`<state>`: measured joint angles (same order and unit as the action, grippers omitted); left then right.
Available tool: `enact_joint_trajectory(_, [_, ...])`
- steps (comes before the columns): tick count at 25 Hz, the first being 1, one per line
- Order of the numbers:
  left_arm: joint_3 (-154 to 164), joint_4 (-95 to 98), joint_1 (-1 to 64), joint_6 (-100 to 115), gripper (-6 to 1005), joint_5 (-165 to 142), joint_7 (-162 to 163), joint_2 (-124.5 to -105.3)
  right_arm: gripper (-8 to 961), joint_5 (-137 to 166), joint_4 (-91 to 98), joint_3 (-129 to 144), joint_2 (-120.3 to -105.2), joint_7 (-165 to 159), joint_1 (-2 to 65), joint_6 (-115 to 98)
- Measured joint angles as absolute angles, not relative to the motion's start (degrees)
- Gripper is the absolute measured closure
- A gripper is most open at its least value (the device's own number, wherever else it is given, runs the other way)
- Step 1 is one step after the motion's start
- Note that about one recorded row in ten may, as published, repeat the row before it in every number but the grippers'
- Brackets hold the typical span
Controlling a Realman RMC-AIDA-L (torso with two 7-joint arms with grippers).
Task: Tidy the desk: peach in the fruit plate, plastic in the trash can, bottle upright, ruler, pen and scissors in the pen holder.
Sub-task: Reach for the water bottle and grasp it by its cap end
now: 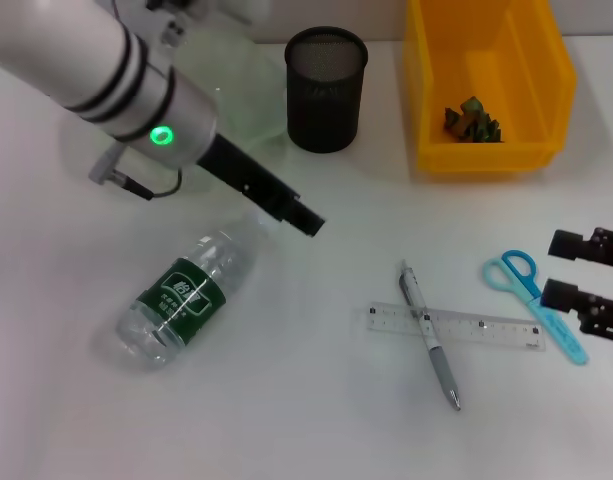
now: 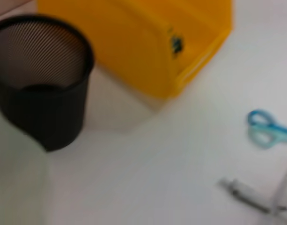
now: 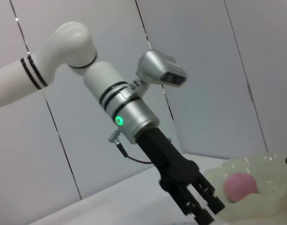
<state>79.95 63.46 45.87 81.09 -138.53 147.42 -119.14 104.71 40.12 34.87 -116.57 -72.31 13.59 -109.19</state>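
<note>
A clear bottle (image 1: 176, 300) with a green label lies on its side at the front left. My left gripper (image 1: 308, 221) hovers just past its neck, open and empty; it also shows in the right wrist view (image 3: 202, 206). The pink peach (image 3: 240, 185) sits in the pale fruit plate (image 3: 269, 164); in the head view my left arm hides it. A pen (image 1: 431, 335) lies across a clear ruler (image 1: 456, 325), with blue scissors (image 1: 536, 300) beside them. The black mesh pen holder (image 1: 326, 90) stands at the back. Green plastic (image 1: 473, 120) lies in the yellow bin (image 1: 486, 150). My right gripper (image 1: 576, 272) is open beside the scissors.
The left wrist view shows the pen holder (image 2: 40, 79), yellow bin (image 2: 148, 42), scissors (image 2: 267, 129) and pen (image 2: 246, 192). The fruit plate (image 1: 231, 85) stands left of the pen holder, partly behind my left arm.
</note>
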Motion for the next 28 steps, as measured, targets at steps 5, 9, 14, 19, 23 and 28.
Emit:
enact_joint_trajectory(5, [85.9,64.1,46.2,78.1,310,-144.0,153.4,-119.18,318,104.8,37.8,34.9,-116.46,-70.1,13.7,-109.2])
enact_joint_trajectory(9, [88.0,64.2,46.3,76.7,310,-146.4,155.7,-119.18,318,104.8,37.1,34.8,-116.38,-69.7,14.3,-108.6])
enact_joint_trajectory(14, [90.1,63.6,46.4,74.5,310,-148.0,157.2,-119.18,317,104.8,37.1,34.8,-116.55,-69.7,14.9,-108.0])
enact_joint_trajectory(19, [90.9,62.4,47.0,73.4,311,-148.4,157.3,-119.18,319,104.8,37.1,34.8,-116.56,-69.7,15.2,-107.9])
enact_joint_trajectory(23, [91.2,62.0,47.0,73.1,311,-148.4,157.3,-119.18,320,104.8,37.0,34.8,-116.60,-69.7,15.2,-107.8])
enact_joint_trajectory(28, [93.4,61.0,47.0,72.0,311,-148.5,157.3,-119.17,320,104.8,36.8,34.8,-116.64,-69.8,15.6,-107.5])
